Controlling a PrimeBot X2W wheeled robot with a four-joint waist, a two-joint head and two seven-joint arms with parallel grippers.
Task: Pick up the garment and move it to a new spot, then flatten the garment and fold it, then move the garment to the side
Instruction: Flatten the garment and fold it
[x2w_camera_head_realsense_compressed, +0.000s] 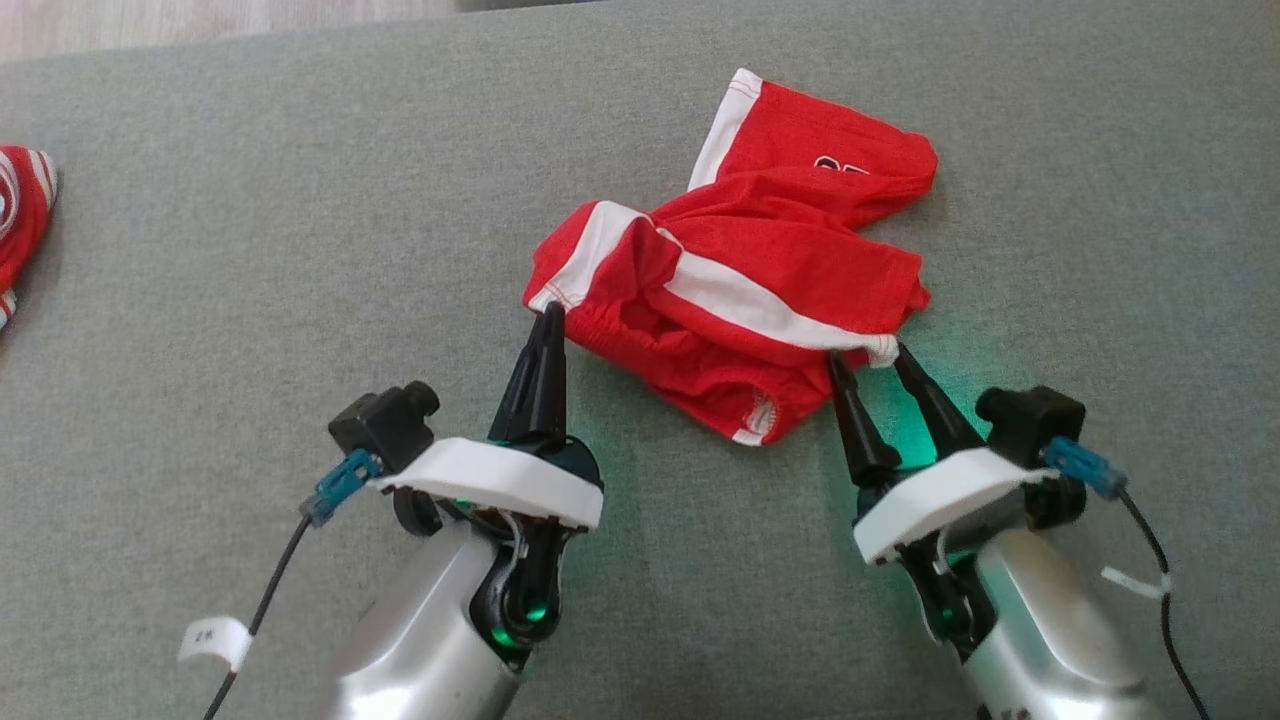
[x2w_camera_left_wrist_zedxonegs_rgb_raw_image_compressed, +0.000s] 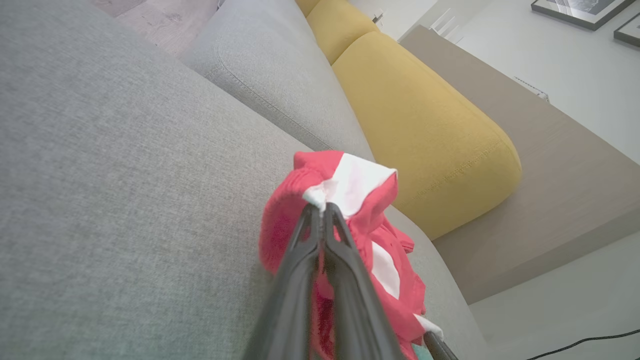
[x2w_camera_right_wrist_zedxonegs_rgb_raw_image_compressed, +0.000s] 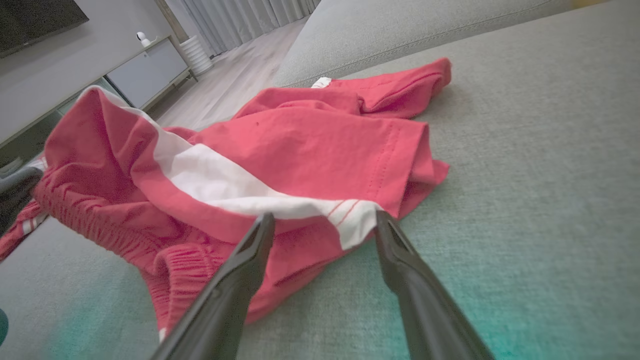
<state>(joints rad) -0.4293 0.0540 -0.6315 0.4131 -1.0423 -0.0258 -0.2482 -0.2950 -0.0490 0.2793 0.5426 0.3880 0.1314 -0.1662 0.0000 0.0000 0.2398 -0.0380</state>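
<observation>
the garment (x2w_camera_head_realsense_compressed: 780, 250) is pinched at its nine o'clock corner by the left gripper (x2w_camera_head_realsense_compressed: 551, 315); the right gripper (x2w_camera_head_realsense_compressed: 867, 358) is held open at four o'clock.

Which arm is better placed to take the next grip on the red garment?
The right. The right fingers stand open around a white corner of the garment and need only close. The left fingers are already shut on another corner.
</observation>
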